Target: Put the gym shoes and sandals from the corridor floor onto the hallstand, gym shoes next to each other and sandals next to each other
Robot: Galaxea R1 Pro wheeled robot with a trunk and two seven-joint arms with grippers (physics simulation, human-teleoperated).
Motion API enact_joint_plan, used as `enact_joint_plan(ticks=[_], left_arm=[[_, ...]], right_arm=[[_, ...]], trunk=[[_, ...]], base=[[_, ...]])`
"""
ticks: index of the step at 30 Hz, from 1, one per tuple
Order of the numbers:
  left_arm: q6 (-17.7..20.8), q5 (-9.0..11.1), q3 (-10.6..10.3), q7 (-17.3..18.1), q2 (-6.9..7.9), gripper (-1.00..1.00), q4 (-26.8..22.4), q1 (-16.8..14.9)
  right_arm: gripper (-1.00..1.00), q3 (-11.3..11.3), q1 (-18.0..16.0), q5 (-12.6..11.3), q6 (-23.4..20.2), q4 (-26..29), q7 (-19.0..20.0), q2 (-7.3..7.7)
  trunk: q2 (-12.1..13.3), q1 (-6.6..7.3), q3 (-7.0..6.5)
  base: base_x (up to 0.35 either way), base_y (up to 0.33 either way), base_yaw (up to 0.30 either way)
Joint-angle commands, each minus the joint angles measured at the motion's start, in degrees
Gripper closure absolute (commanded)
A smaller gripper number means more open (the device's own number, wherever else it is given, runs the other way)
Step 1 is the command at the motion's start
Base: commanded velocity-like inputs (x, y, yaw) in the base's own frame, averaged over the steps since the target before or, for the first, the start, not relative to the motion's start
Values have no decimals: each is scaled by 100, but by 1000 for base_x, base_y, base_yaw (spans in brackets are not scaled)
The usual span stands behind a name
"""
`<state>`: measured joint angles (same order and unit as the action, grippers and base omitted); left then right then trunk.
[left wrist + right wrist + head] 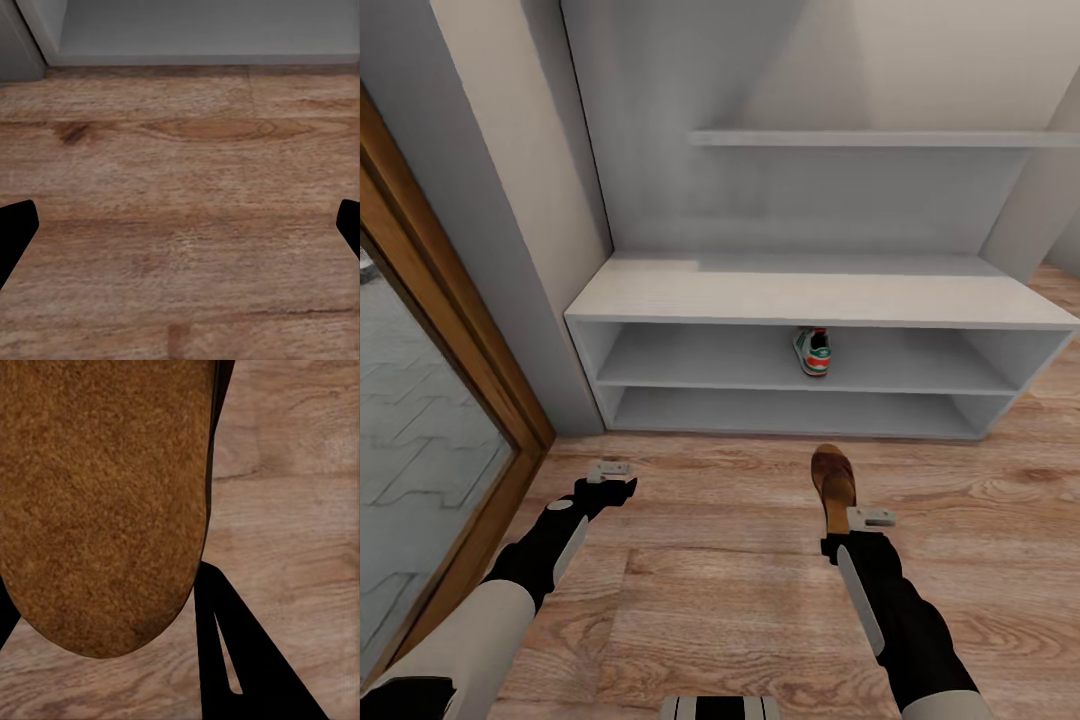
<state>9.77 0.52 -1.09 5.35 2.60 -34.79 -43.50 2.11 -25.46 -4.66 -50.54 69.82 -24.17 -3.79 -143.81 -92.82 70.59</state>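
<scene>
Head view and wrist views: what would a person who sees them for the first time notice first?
Probably the brown sandal at the right gripper, held out over the corridor floor in front of the pale grey hallstand; in the right wrist view its tan footbed looms very close. Next, one gym shoe sits on the hallstand's upper shelf tier, near the middle. The left gripper is open above bare planks.
</scene>
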Motion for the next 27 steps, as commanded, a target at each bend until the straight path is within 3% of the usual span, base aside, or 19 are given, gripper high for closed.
enact_joint_plan(ticks=[1,5,7,11,15,16,17,19,24,27], left_arm=[[33,4,-12,10,1,-100,-11,-1],[33,5,-13,43,-4,-100,-11,-1],[29,8,-9,275,1,-100,-9,-1],[-13,-10,7,1252,61,-100,102,-1],[-977,-30,6,2735,449,-100,403,-1],[-1098,-31,8,2928,494,-100,456,-1],[-1397,-33,10,3548,597,-100,584,-1],[-1597,-33,11,4156,659,-100,654,-1],[-1924,-47,2,5327,714,-100,715,-1],[-2003,-45,-14,5666,707,-100,718,-1]], right_arm=[[100,11,-3,-65,-17,5,-68,1],[100,13,-3,-69,-17,5,-70,1],[100,14,-3,-70,-17,10,-70,1],[100,16,-3,-70,-17,13,-71,1],[100,17,-3,-71,-17,14,-69,1],[100,17,-3,-71,-17,14,-67,1],[100,17,-3,-71,-17,14,-65,1],[100,17,-1,-71,-15,14,-63,1],[100,17,-2,-71,-9,14,-62,1],[100,16,-3,-71,-8,14,-62,1]], trunk=[[-2,1,6],[-2,1,23],[-2,1,36],[-2,1,62],[-2,1,69],[-2,1,70],[-2,1,70],[-2,1,71],[-2,1,71],[-2,1,71]], base=[[0,0,56],[0,0,121],[0,0,165],[0,0,172],[0,0,49],[0,0,16],[0,0,8],[0,0,5],[0,0,1],[0,0,0]])
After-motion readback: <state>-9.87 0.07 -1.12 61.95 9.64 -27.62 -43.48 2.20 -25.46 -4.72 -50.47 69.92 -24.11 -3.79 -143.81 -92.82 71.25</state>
